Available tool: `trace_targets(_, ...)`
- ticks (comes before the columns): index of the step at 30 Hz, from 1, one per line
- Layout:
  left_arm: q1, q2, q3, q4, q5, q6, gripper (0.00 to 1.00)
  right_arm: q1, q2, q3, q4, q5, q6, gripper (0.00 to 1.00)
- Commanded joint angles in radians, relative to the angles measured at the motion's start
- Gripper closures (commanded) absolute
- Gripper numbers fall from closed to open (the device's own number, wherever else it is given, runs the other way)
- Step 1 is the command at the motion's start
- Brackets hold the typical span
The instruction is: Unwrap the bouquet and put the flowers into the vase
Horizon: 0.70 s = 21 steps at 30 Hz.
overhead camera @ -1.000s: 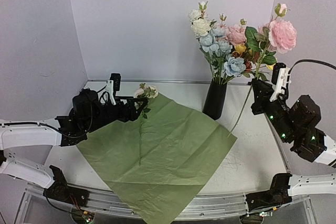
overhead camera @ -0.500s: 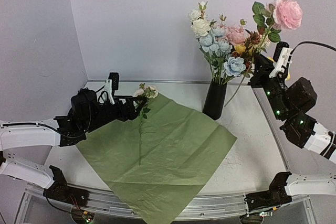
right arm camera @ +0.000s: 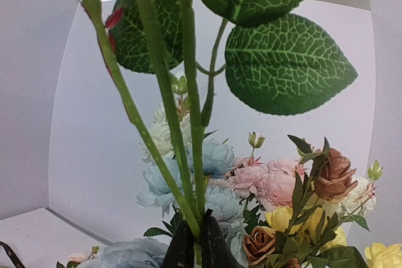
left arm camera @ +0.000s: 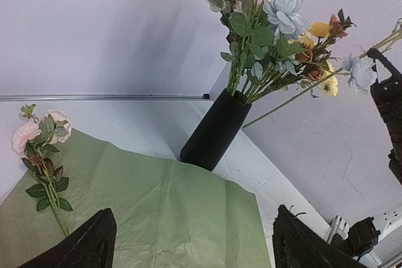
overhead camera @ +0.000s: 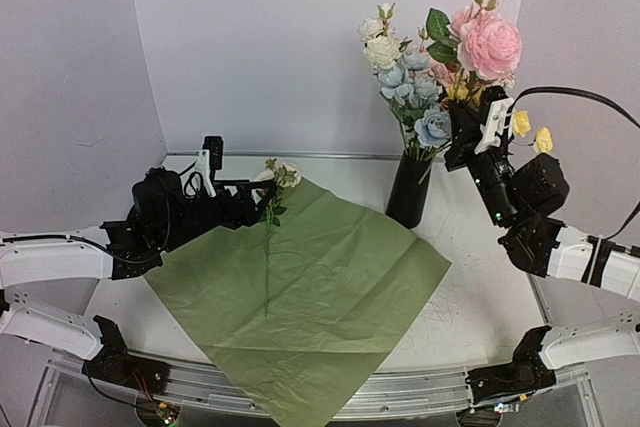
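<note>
While the white bench [overhead camera: 470,297] carries everything, the largest thing on it is the green wrapping sheet [overhead camera: 310,297], lying open and creased. It runs diagonally from the far left part of the bench to the near edge, where one corner hangs over.

The right arm is raised above the right side of the bench. The right gripper [overhead camera: 466,119] is closed tight on the green stem [right arm camera: 188,123] of a big pink rose [overhead camera: 490,45], which stands high with its leaves beside the bunch already arranged. Seen from the left wrist, the stem slants down from the gripper toward the upper part of the vase; whether its lower end is inside the mouth cannot be told.

The left arm reaches in low from the left edge. The left gripper [overhead camera: 262,197] stands wide open and holds nothing, hovering over the far left part of the sheet.

The vase [overhead camera: 409,192], tall, slim and black, stands upright toward the far edge, right of the middle, just beside the sheet's far right border. The flowers [overhead camera: 405,77] in it are pale blue, cream, pink, yellow and reddish brown, fanning out above the mouth.

One last stem [overhead camera: 268,247] lies flat on the sheet near the left gripper, its cream and pink blooms [left arm camera: 44,131] pointing to the far edge.
</note>
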Motion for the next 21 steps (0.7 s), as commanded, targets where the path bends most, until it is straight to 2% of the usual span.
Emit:
trace_targets(1, 0.003, -0.009, 0.026, 0.036, -0.023, 0.019, 0.13, -0.015, -0.004, 0.031, 0.376, 0.004, -0.048, 1.00)
trace_targets(21, 0.003, 0.045, 0.069, 0.037, -0.004, 0.018, 0.13, -0.081, 0.034, 0.166, 0.340, 0.000, 0.034, 1.00)
